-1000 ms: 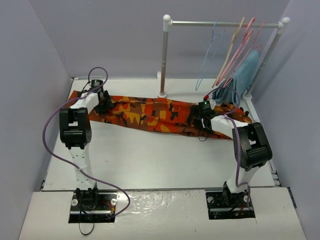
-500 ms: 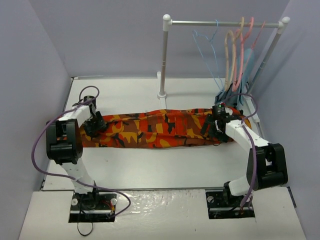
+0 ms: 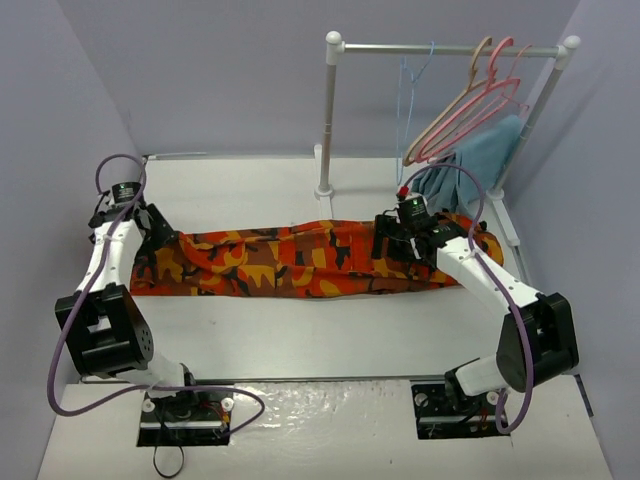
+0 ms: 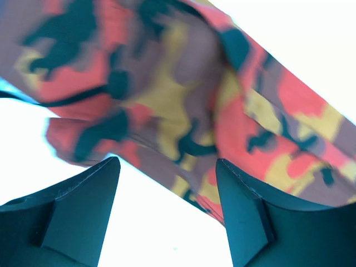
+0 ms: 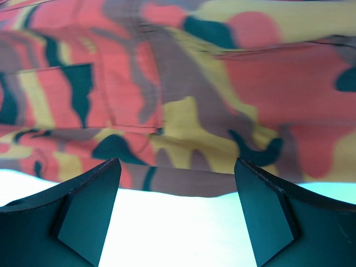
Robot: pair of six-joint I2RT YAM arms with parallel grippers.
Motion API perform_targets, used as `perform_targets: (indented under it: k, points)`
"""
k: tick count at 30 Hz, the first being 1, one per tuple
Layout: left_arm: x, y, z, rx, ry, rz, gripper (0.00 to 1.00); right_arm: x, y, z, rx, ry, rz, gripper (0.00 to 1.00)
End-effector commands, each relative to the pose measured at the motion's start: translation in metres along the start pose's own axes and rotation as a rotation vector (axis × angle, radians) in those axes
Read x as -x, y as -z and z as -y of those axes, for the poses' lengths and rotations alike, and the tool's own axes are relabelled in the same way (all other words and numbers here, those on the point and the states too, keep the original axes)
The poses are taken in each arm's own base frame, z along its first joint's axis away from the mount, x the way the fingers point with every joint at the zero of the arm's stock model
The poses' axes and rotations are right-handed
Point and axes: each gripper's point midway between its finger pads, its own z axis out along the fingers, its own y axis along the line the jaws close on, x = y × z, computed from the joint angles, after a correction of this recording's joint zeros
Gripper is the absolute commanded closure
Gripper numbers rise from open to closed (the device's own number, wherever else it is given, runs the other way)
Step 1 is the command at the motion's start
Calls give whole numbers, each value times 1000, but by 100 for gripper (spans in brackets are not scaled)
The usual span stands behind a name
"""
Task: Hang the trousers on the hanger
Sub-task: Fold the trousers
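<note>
Left arm was angled out to its own side, left gripper pointing down, jaws apart. Right arm was stretched forward, right gripper jaws wide.

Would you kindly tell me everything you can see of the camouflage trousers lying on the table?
The trousers are soft fabric printed in orange, red, yellow and black camouflage. They lie flat as one long band running left to right across the white table, slightly wrinkled, with seams and a pocket edge showing in the right wrist view. The left gripper is at their left end and the right gripper is over their right part. Both have their fingers spread, with no cloth between them.
</note>
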Motion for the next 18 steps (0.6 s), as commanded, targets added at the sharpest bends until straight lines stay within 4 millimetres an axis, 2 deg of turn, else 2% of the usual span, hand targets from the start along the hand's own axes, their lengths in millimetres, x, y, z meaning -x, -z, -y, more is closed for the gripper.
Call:
perform_targets:
  k: [1,7,10,18]
  points:
    - [4,-5,-17,0,34,2,34,2,-11,-30,114,63,33,20]
    - [13,-25,-36,-27,113,28,30,-13,-35,-33,131,111,-23,20]
    - [16,-34,-50,-35,186,7,25,-19,-39,-33,142,125,-42,19]
    - [20,-55,-53,-53,197,1,22,-30,-48,-35,164,146,-77,19]
